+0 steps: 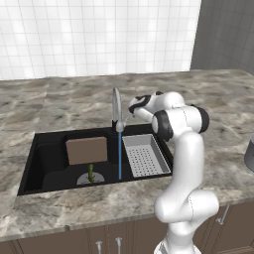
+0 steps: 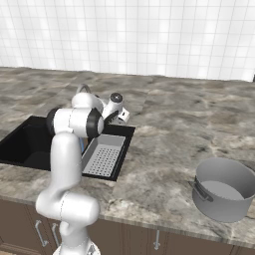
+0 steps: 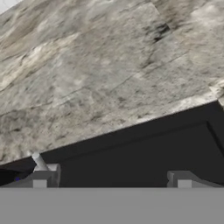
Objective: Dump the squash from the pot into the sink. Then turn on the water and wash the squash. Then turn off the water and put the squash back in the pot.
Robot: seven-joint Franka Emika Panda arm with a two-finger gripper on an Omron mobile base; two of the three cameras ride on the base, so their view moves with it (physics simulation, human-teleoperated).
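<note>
My gripper [image 1: 133, 105] hangs over the back rim of the sink [image 1: 47, 149], just beside the faucet [image 1: 117, 106], jaws spread as wide as they go and holding nothing. A thin blue stream of water [image 1: 119, 154] falls from the spout to the basin floor.

The squash [image 1: 91, 171] stands in the sink near its front edge, on the round grey drain [image 1: 90, 178], just beside the falling water but not clearly under it. It looks small, slim and yellow-green, darker at the tip, and seems to lean a little. I judge it light and stiff, with a smooth wet skin that could slide out of a loose pinch or roll away when nudged. I would take it across its narrow middle, jaws square to its length, closing gently since it may bruise.

Behind it a brown block [image 1: 86, 150] rests against the back wall of the sink, and a grey perforated strainer tray [image 1: 145, 155] fills the right end. The pot [image 2: 223, 189] sits empty on the counter [image 2: 169, 119] well apart to the right, near the front edge: brushed grey metal, with a loop handle facing the sink.
</note>
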